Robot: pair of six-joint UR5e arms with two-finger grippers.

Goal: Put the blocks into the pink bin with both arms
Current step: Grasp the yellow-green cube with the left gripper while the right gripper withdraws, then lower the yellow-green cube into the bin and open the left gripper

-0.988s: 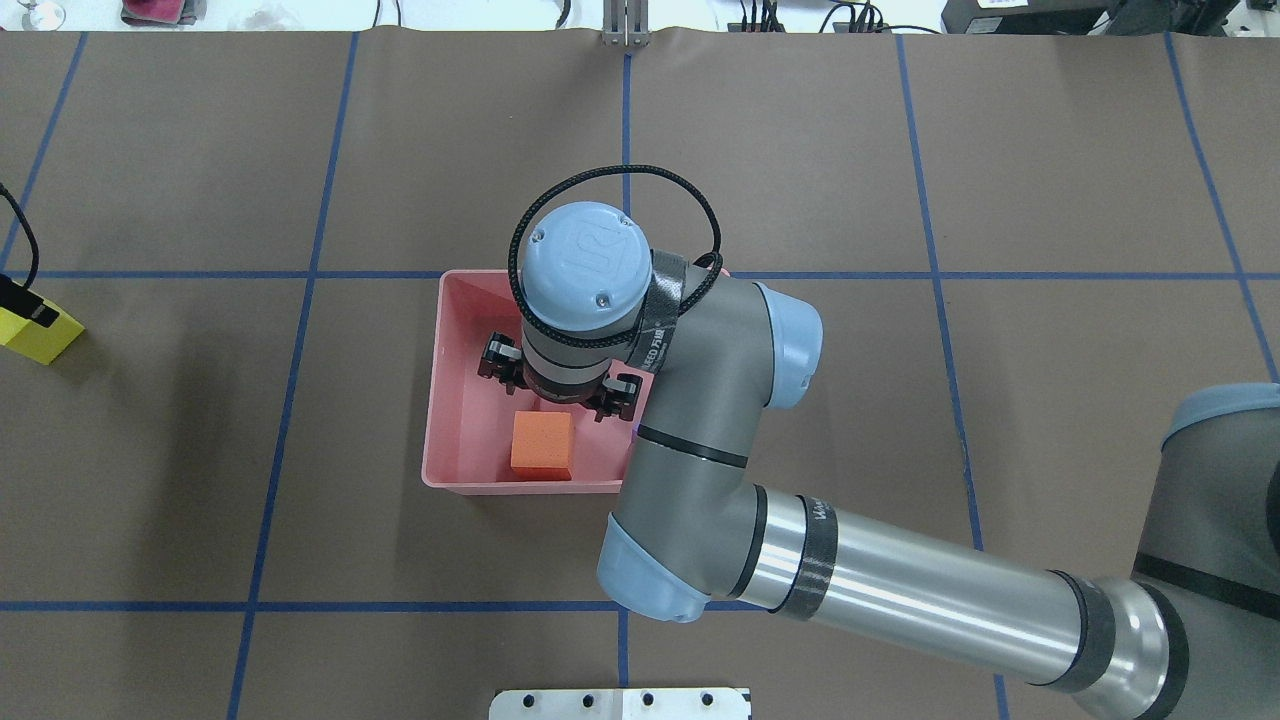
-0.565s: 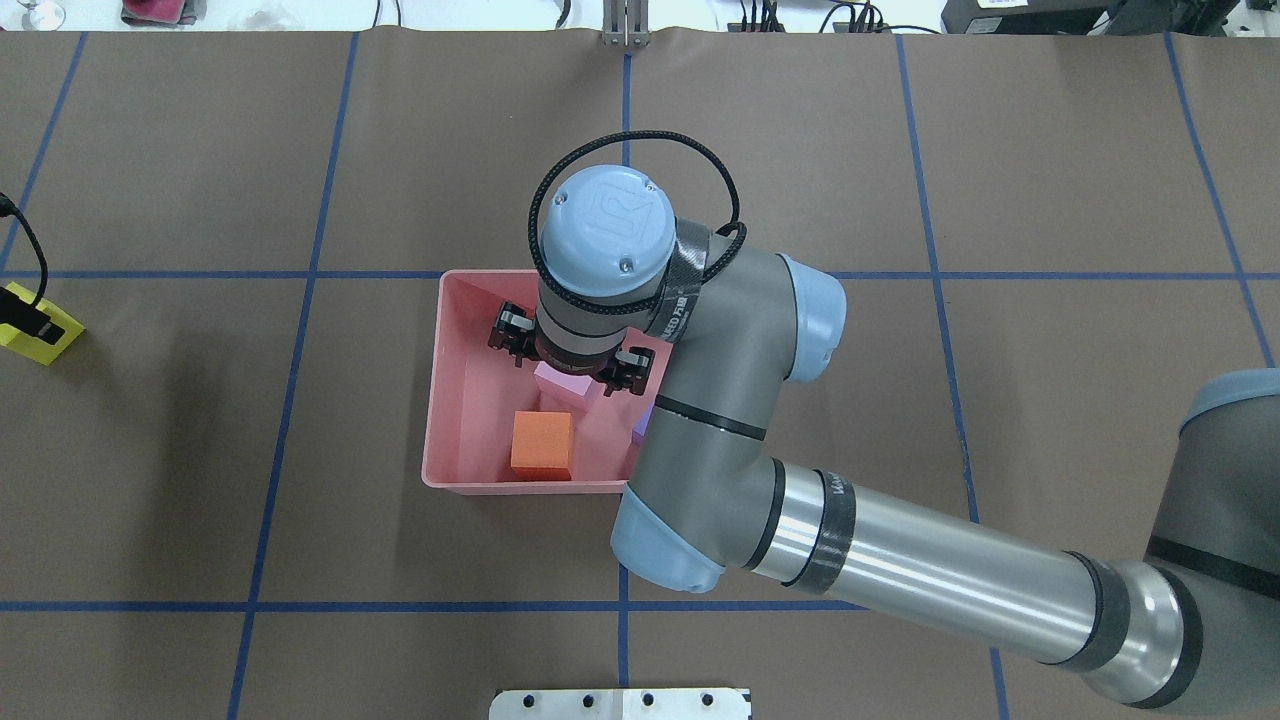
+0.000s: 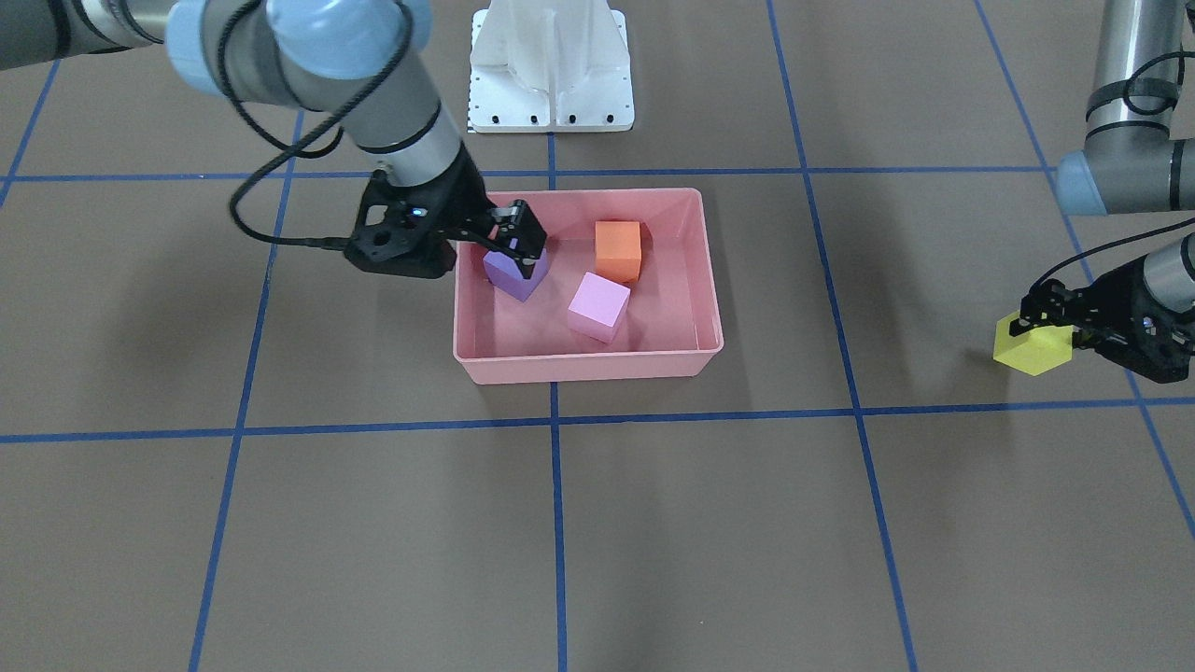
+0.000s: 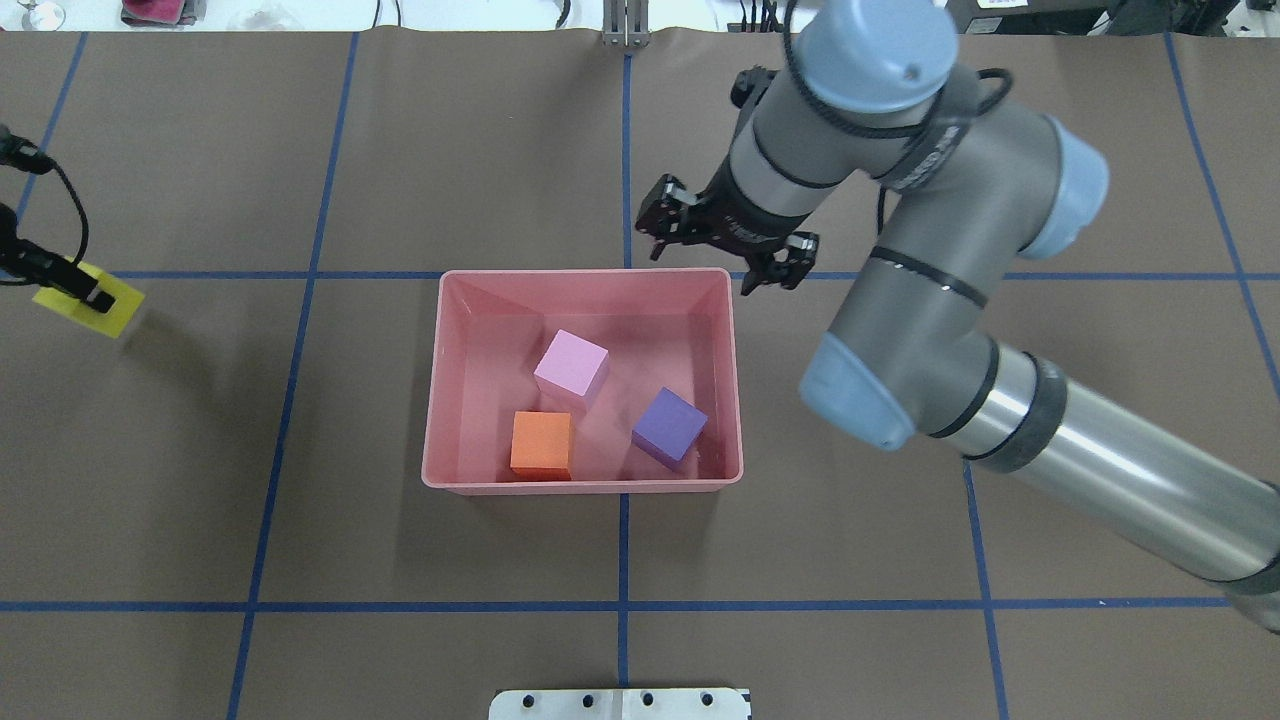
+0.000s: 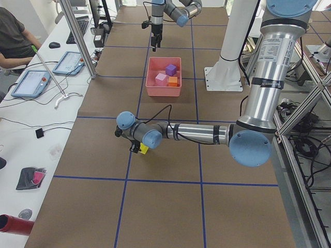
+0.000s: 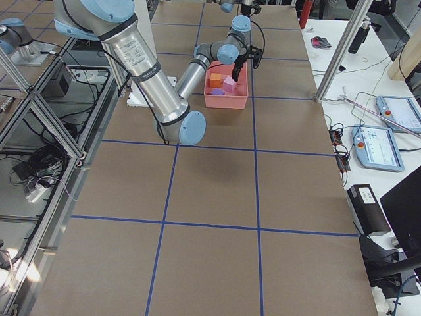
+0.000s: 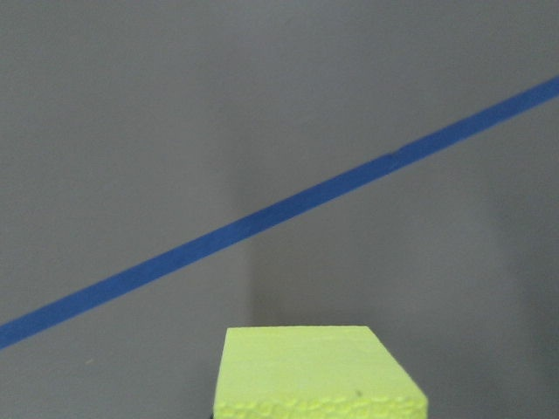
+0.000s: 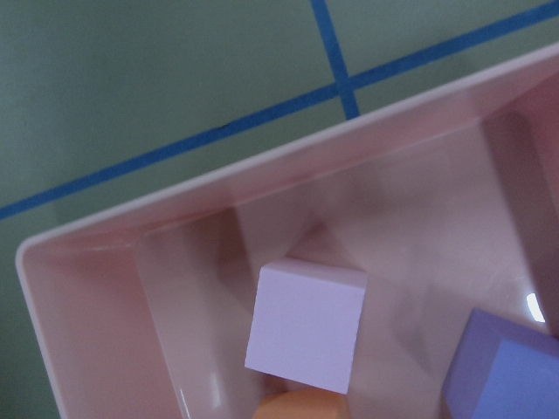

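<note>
The pink bin (image 4: 435, 380) stands mid-table and holds the pale pink block (image 4: 571, 365), the orange block (image 4: 541, 443) and the purple block (image 4: 669, 425). My right gripper (image 4: 725, 250) is open and empty, raised over the bin's far right corner. In the front view it (image 3: 523, 245) overlaps the purple block (image 3: 512, 275). The right wrist view looks down on the pink block (image 8: 306, 336) and the bin rim (image 8: 262, 161). My left gripper (image 4: 70, 285) is shut on the yellow block (image 4: 95, 303) at the far left, low over the table. The block also shows in the left wrist view (image 7: 319, 371) and the front view (image 3: 1027, 347).
The white fixed base (image 4: 620, 703) sits at the near edge, seen too in the front view (image 3: 551, 65). Blue tape lines (image 4: 300, 275) cross the brown table. A desk with tablets (image 5: 36, 82) and a seated person lie beyond the far edge.
My right gripper has risen out of the bin and moved to its far right, leaving the pink block lying free inside. My left gripper has carried the yellow block a little rightward.
</note>
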